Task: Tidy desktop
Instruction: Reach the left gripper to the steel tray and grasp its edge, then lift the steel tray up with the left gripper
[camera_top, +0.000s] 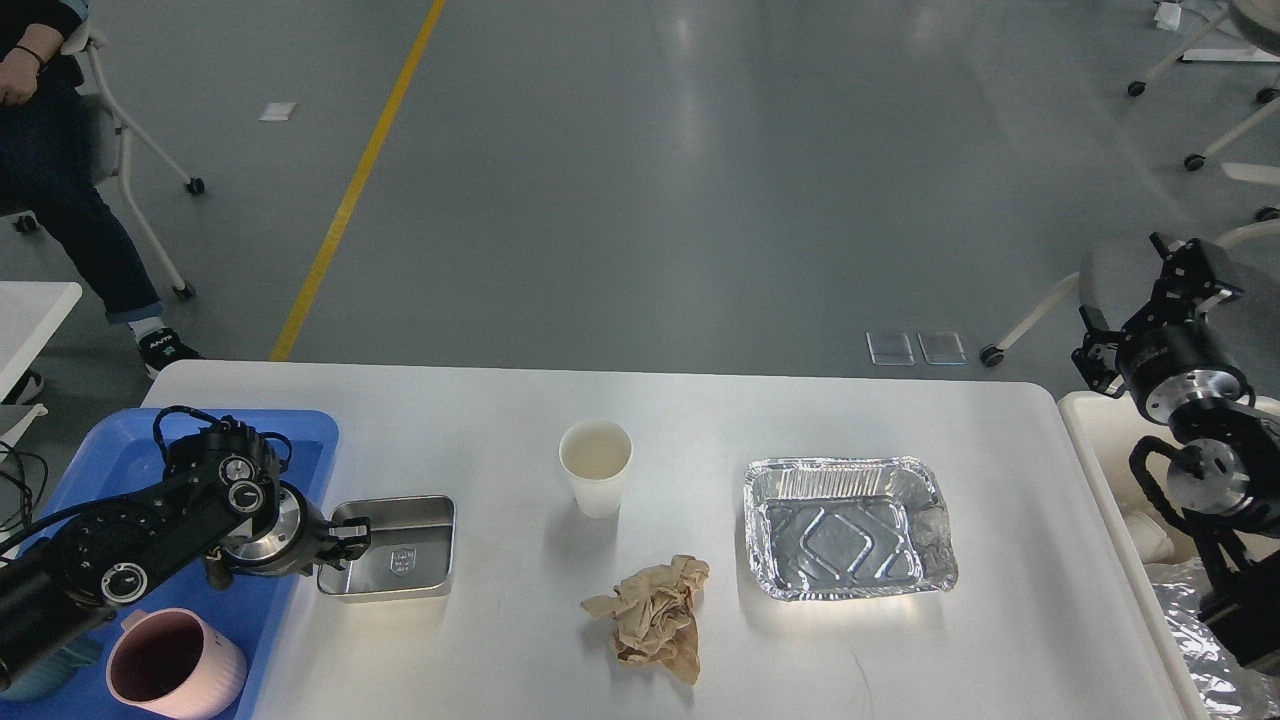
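Note:
The white desktop (760, 660) holds a small steel tray (400, 570), a white paper cup (595, 468), a crumpled brown paper (655, 617) and a foil tray (845, 527). My left gripper (350, 536) sits low at the steel tray's left rim, one finger on each side of the rim's edge and both closed on it. My right gripper (1188, 268) is raised off the desktop's right end, above the cream bin (1090, 430). It is dark and seen from the side, its two fingers open.
A blue tray (300, 430) at the left edge holds a pink ribbed mug (172, 668) and a teal item, mostly hidden. The cream bin holds crumpled foil (1195, 640). A seated person and wheeled chairs are beyond the table.

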